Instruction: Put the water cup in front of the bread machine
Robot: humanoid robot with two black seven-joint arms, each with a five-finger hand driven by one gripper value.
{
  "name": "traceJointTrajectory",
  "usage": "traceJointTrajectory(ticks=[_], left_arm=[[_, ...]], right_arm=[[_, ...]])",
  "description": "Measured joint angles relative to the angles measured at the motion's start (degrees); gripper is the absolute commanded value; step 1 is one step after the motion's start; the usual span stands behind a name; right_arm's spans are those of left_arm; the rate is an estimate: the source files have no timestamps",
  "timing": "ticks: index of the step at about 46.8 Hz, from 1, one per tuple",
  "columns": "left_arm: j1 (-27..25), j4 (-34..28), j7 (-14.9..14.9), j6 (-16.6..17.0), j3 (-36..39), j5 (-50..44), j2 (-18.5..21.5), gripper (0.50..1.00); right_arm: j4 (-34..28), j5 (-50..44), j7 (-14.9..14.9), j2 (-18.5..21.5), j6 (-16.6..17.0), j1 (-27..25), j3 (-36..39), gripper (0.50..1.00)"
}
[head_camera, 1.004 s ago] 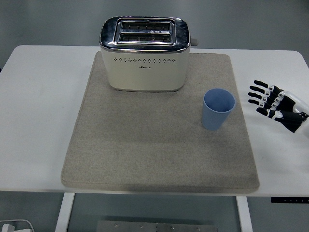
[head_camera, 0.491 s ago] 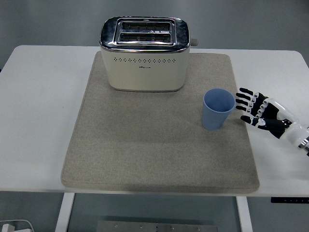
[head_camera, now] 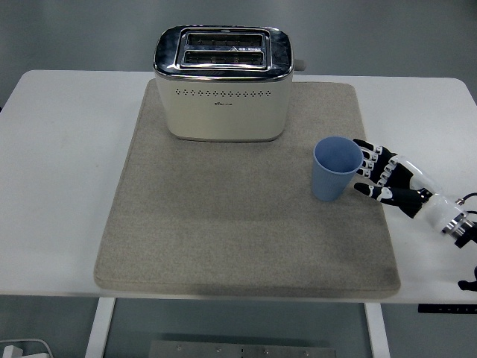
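A light blue water cup [head_camera: 336, 168] stands upright on the right part of the beige mat [head_camera: 238, 224], empty and open at the top. The cream and chrome bread machine [head_camera: 222, 84] sits at the mat's far edge, left of the cup and farther back. My right hand [head_camera: 374, 174] reaches in from the right edge. Its fingers are spread and lie right beside the cup's right wall, at or nearly touching it, closed around nothing. The left arm does not show.
The mat covers most of the white table [head_camera: 59, 164]. Bare mat stretches in front of the bread machine, left of the cup. The table's near edge runs along the bottom.
My right hand has moved left across the table's right side, from well clear of the cup to right beside it. The cup and bread machine have not moved.
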Motion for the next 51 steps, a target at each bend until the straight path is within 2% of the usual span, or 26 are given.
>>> traceJointTrajectory(ticks=[23, 41, 51], left_arm=[[0.0, 0.0, 0.0, 0.0, 0.0, 0.0, 0.0, 1.000], [0.0, 0.1, 0.0, 0.0, 0.0, -0.1, 0.0, 1.000], [0.0, 0.1, 0.0, 0.0, 0.0, -0.1, 0.0, 1.000]], right_arm=[[-0.1, -0.1, 0.0, 3.5, -3.1, 1.1, -0.5, 0.915], [-0.5, -1.3, 0.0, 6.1, -3.4, 1.2, -0.5, 0.915], [-0.9, -1.4, 0.0, 7.3, -4.7, 1.2, -0.5, 0.913]])
